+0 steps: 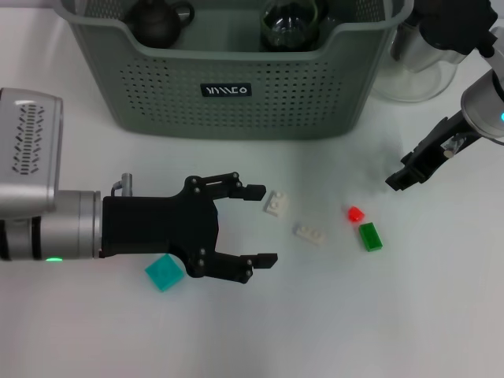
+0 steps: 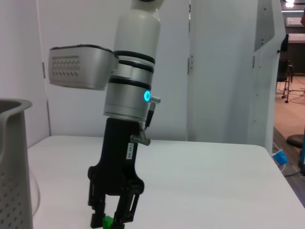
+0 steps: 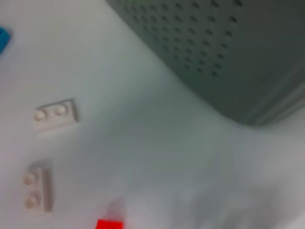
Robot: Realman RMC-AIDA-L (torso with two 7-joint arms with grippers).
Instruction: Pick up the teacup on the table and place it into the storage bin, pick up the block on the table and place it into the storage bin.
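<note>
The storage bin (image 1: 236, 94) stands at the back of the table, holding a dark round pot (image 1: 157, 20) and a dark glass vessel (image 1: 291, 24). No teacup shows on the table. Several blocks lie in front: a teal block (image 1: 164, 272), two white bricks (image 1: 276, 203) (image 1: 310, 234), a red block (image 1: 355, 213) and a green block (image 1: 370, 236). My left gripper (image 1: 260, 224) is open and well above the table, the teal block beside its palm and the white bricks just past its fingertips. My right gripper (image 1: 402, 177) hovers to the right of the red block.
A clear glass pot (image 1: 417, 71) stands right of the bin. The left wrist view shows the right gripper (image 2: 110, 217) upright over the table with the green block (image 2: 108, 221) at its base. The right wrist view shows the bin wall (image 3: 228, 52), white bricks (image 3: 55, 114) and red block (image 3: 109, 224).
</note>
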